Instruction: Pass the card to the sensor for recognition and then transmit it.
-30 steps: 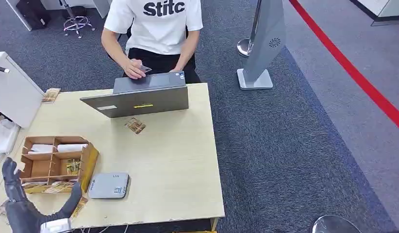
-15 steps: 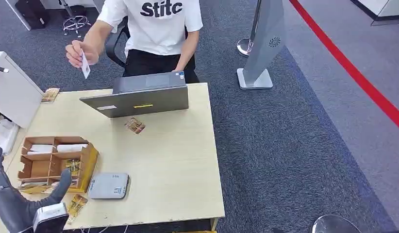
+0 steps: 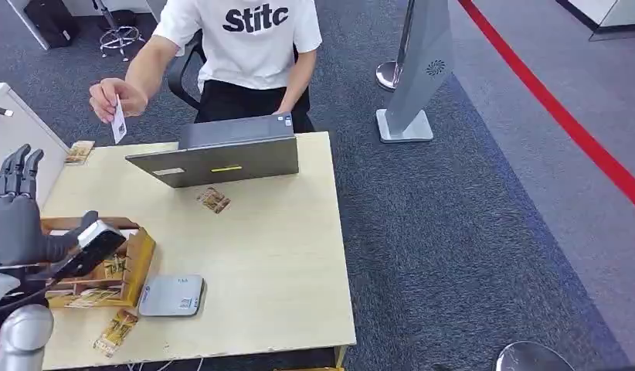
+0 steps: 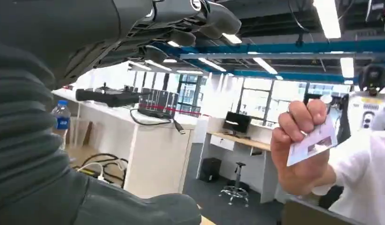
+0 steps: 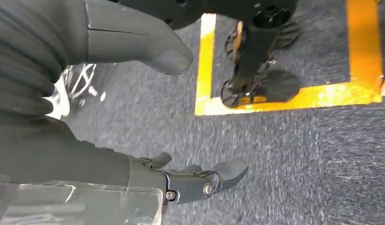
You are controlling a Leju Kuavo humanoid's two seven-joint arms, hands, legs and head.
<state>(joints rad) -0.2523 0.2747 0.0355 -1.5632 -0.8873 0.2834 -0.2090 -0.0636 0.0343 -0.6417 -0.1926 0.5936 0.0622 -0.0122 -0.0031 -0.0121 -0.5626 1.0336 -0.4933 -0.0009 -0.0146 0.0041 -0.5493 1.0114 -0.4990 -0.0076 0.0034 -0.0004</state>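
Judging from this moment, the task had barely begun: the robot's grey left hand [image 3: 13, 205] was raised, open and empty at the table's left edge, while the small white card [image 3: 119, 124] was pinched in the person's hand [image 3: 113, 97] above the far-left corner, and the flat grey sensor box [image 3: 171, 296] near the front edge waited unused.

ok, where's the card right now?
In the head view the card is pinched in the person's hand, held in the air above the table's far left edge, left of the laptop. The robot's left hand is raised nearby.
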